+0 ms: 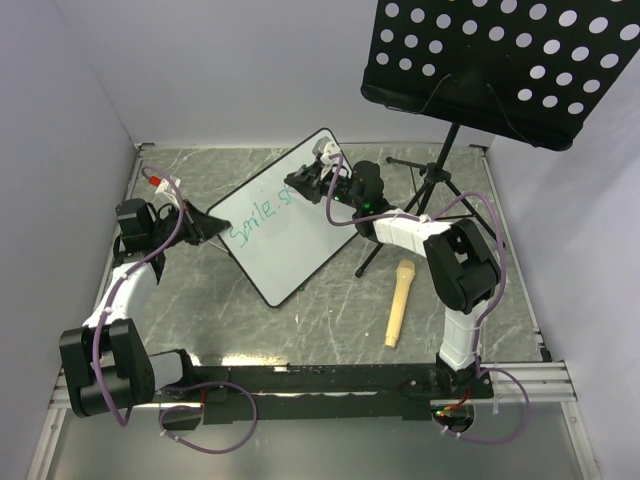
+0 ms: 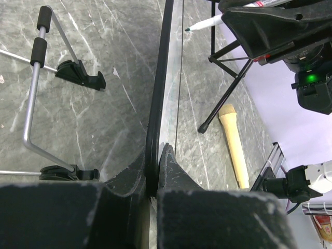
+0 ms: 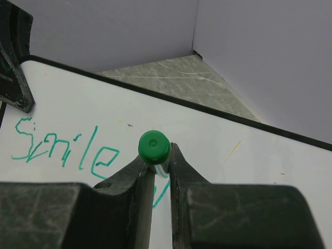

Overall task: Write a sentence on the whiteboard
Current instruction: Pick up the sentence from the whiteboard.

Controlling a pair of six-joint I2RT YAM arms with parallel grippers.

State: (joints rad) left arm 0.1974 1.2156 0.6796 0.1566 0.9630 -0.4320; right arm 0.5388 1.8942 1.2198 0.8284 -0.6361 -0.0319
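Observation:
The whiteboard point(image 1: 290, 240) stands tilted at the table's middle, held up on edge. My left gripper point(image 1: 212, 228) is shut on its black frame point(image 2: 158, 104) at the board's left corner. My right gripper point(image 1: 312, 178) is shut on a green-capped marker point(image 3: 154, 147), with the tip point(image 2: 199, 25) at the board's face near its far end. The sentence point(image 1: 262, 215) in teal reads "Smile" point(image 3: 62, 150) plus the start of another word, partly hidden behind my right fingers point(image 3: 129, 181).
A black perforated music stand point(image 1: 510, 60) hangs over the back right, its tripod legs point(image 1: 420, 200) just right of the board. A beige microphone lies on the table at the right. The board's metal kickstand point(image 2: 33, 93) sticks out behind it.

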